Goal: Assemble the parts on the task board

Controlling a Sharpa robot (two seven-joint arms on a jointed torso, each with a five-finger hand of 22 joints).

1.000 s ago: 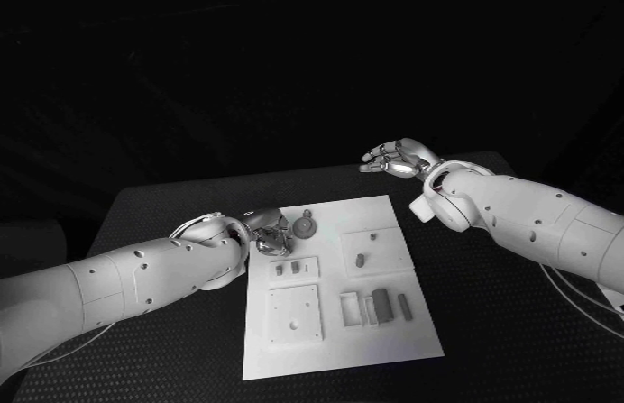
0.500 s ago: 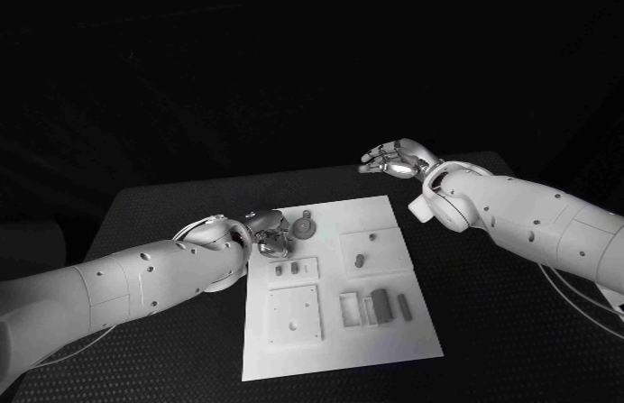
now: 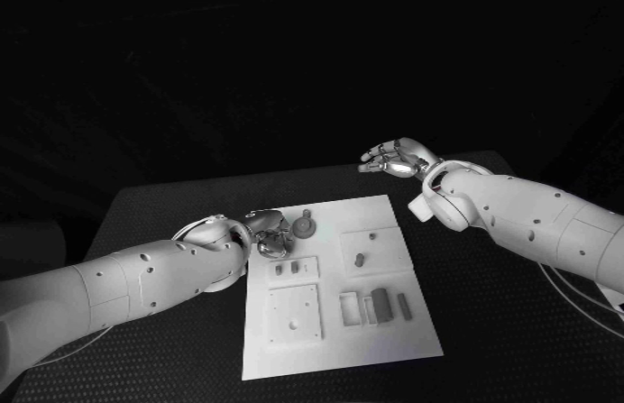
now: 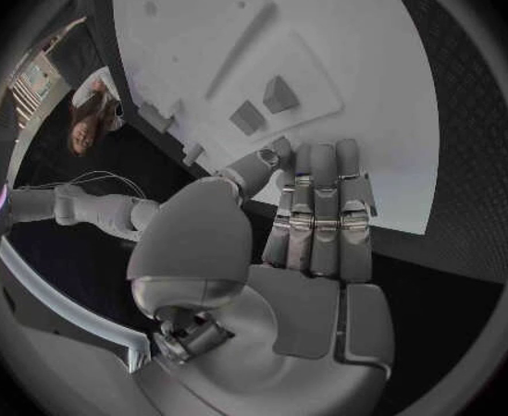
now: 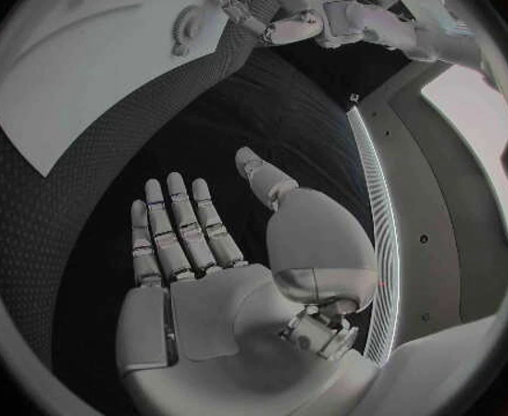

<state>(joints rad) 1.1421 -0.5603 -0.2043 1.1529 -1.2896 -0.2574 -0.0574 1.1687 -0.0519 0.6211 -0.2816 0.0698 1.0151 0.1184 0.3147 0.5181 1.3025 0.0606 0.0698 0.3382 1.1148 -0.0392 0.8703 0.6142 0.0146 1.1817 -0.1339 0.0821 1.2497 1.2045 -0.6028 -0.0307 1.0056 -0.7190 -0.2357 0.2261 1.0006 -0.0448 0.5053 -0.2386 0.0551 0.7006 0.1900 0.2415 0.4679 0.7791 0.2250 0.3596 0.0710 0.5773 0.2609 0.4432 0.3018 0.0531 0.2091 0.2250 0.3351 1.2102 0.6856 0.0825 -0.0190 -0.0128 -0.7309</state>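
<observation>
— Where's the task board (image 3: 341, 286)?
— Flat in the middle of the black table (image 3: 169, 205), grey parts (image 3: 388, 306) lying on it, a round geared piece (image 3: 305, 227) near its far edge.
— And the left hand (image 3: 268, 233)?
— At the board's far left corner, beside that geared piece; fingers (image 4: 323, 208) curled and together, holding something I can't make out.
— The right hand (image 3: 394, 159)?
— Off the board past its far right corner, fingers (image 5: 173, 222) spread, empty.
— Surroundings?
— Dark beyond the table.

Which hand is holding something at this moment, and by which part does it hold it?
The left hand, between its thumb and curled fingers. The left hand hovers at the task board edge; the right hand hangs open over the table.
</observation>
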